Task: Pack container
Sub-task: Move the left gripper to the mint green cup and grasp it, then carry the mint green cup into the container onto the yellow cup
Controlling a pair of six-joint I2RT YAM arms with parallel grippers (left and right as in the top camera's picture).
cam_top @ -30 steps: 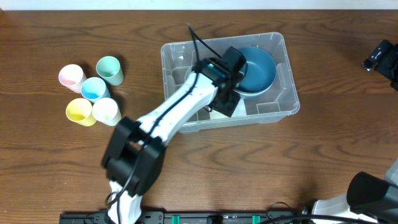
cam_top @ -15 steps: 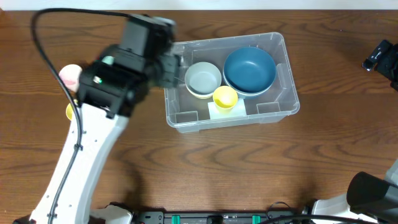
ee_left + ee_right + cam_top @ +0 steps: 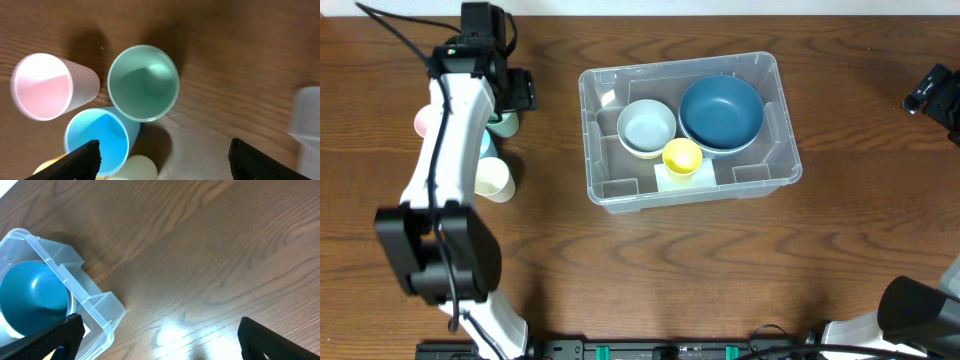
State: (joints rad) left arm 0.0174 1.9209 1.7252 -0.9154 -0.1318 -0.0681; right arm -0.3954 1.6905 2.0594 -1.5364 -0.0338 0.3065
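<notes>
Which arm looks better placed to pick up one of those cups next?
The left arm. Its open jaws hang just above the cups; the right arm sits beyond the container, away from them.

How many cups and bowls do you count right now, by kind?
Cups on the table: 5: pink cup, green cup, blue cup, cream cup, loose yellow cup, barely in view.
Cups in the container: 1: packed yellow cup.
Bowls in the container: 2: blue bowl, pale bowl.
Total: 8.

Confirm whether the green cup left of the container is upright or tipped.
Upright. The left wrist view looks straight down into the green cup, its round mouth open upward and its bottom bare.
</notes>
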